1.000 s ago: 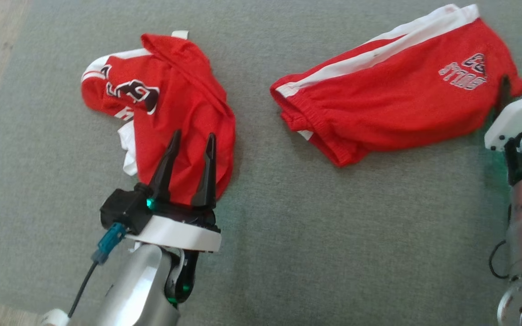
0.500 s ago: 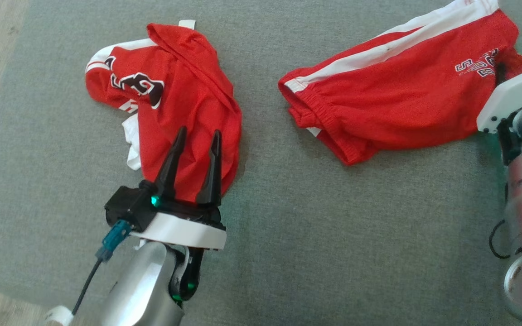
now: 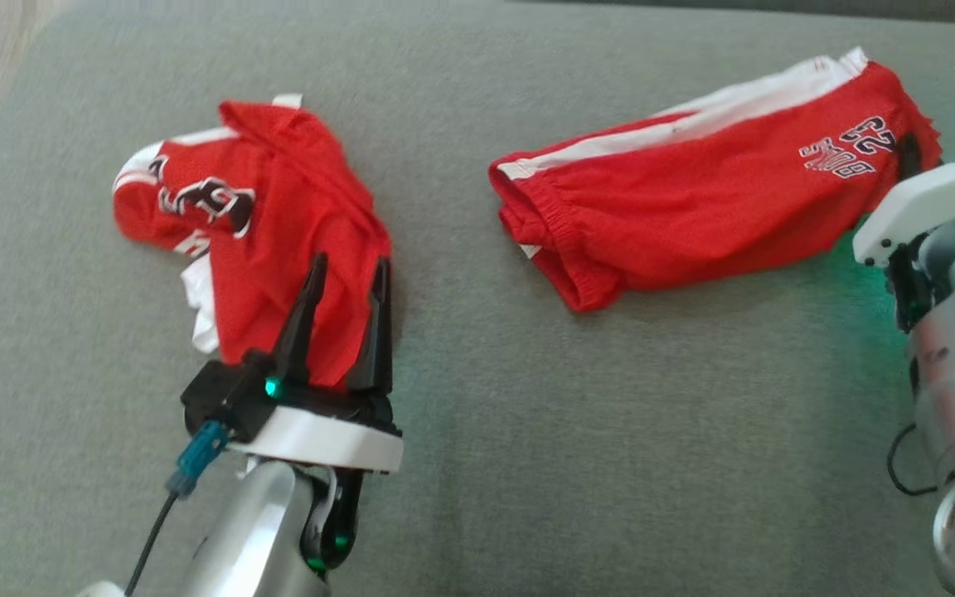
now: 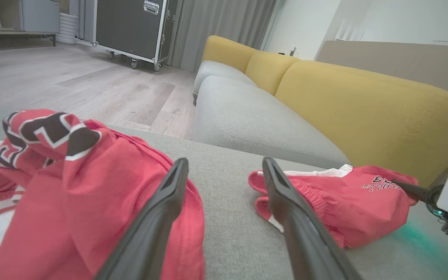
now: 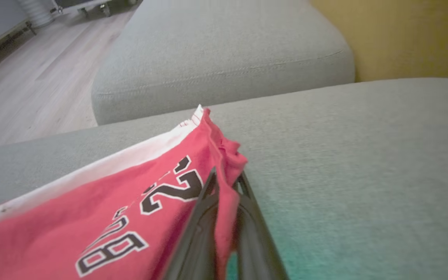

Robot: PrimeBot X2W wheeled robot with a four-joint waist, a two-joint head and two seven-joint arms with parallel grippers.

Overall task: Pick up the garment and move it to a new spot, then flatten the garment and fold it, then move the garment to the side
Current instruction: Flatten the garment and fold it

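Observation:
Red shorts (image 3: 693, 207) with a white side stripe and black lettering lie across the grey cushion (image 3: 610, 414). My right gripper (image 3: 908, 157) is shut on their right hem; in the right wrist view the fingers (image 5: 227, 175) pinch the red fabric (image 5: 111, 217) beside the number print. A crumpled red jersey (image 3: 270, 224) with black-and-white lettering lies at the left. My left gripper (image 3: 349, 264) hovers open over the jersey's lower edge, with nothing between its fingers (image 4: 224, 161). The left wrist view shows the jersey (image 4: 72, 182), the shorts (image 4: 344, 210) and the right gripper (image 4: 403, 186).
The grey cushion's bare front half stretches between the two arms. Beyond it stands a second grey seat (image 4: 247, 116) with a yellow backrest (image 4: 364, 105). Wooden floor (image 4: 72, 85) lies to the left, with a black wheeled case (image 4: 130, 27) far off.
The head camera has shifted. The right gripper has just closed on the shorts' hem. The left gripper keeps its place over the jersey.

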